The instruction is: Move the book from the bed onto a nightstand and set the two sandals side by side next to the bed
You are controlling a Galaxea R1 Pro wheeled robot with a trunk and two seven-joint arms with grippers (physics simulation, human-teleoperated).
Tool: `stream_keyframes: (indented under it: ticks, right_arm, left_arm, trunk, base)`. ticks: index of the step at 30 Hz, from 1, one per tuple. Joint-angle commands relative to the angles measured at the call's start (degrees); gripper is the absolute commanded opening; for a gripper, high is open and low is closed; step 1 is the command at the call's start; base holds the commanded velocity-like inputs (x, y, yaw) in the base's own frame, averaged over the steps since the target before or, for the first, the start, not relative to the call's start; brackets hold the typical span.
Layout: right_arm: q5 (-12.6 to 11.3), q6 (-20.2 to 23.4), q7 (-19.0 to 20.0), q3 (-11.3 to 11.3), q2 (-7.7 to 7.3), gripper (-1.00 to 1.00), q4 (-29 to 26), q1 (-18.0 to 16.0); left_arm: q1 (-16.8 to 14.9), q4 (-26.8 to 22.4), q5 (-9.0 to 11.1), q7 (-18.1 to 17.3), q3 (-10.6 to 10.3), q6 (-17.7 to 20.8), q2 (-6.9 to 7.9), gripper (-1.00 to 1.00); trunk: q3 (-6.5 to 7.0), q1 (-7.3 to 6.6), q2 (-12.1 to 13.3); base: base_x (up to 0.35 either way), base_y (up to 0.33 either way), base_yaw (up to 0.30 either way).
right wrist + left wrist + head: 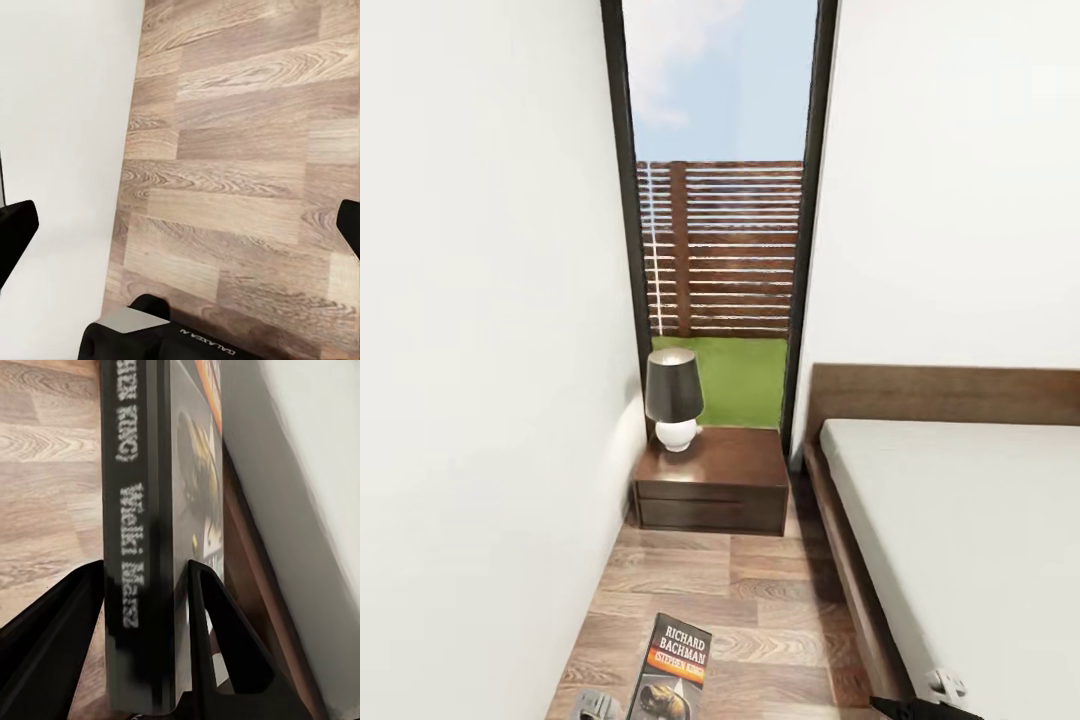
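On the left we face a plain white wall [480, 350] that runs down to the wood-plank floor [760, 590]. At the bottom of the head view, our left gripper [146, 585] holds the book [672, 668] above the floor, its cover showing the white "Richard Bachman" lettering and an orange band. In the left wrist view, the two dark fingers [217, 637] stand on either side of the book's spine and cover, pressed narrowly against it.

Further ahead, the nightstand [710, 485] sits in the corner against the wall, below a tall black-framed window [720, 200] with a slatted brown fence [725, 250] and grass behind it. A lamp [675, 400] with a dark shade and a round white base stands at the nightstand's back left corner; the rest of its top is bare wood.

To the right, the bed [960, 520] lies with its dark wooden frame just beside the nightstand and its headboard against the white wall, the light-grey mattress plain.

In the right wrist view, our right gripper [180, 225] hangs over the floor by a white surface, its black fingers [15, 232] spread wide with nothing between them.
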Motion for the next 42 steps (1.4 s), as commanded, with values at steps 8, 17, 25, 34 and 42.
stream_keyframes:
  ticks: [8, 17, 25, 34, 42]
  right_arm:
    - [-0.6, 0.5, 0.2, 0.3, -0.02, 1.0, 0.0, 0.0]
    - [-0.6, 0.5, 0.2, 0.3, -0.02, 1.0, 0.0, 0.0]
    - [-0.6, 0.5, 0.2, 0.3, -0.02, 1.0, 0.0, 0.0]
    - [-0.6, 0.5, 0.1, 0.3, -0.02, 1.0, 0.0, 0.0]
    - [-0.6, 0.5, 0.1, 0.3, -0.02, 1.0, 0.0, 0.0]
  left_arm:
    - [0.0, 0.0, 0.4, -0.1, 0.2, 0.4, -0.01, -1.0]
    - [0.0, 0.0, 0.4, -0.1, 0.2, 0.4, -0.01, -1.0]
    - [0.0, 0.0, 0.4, 0.0, 0.2, 0.4, -0.01, -1.0]
    - [0.0, 0.0, 0.4, 0.0, 0.1, 0.5, -0.01, -1.0]
    - [0.0, 0.0, 0.4, 0.0, 0.1, 0.5, -0.01, -1.0]
  trunk:
    - [-0.07, 0.04, 0.0]
    - [-0.07, 0.04, 0.0]
    - [-0.07, 0.04, 0.0]
    - [-0.07, 0.04, 0.0]
    - [-0.07, 0.04, 0.0]
  base:
    - [0.327, 0.0, 0.0]
    - [0.327, 0.0, 0.0]
    - [0.199, 0.0, 0.0]
    - [0.12, 0.0, 0.0]
    - [0.305, 0.0, 0.0]
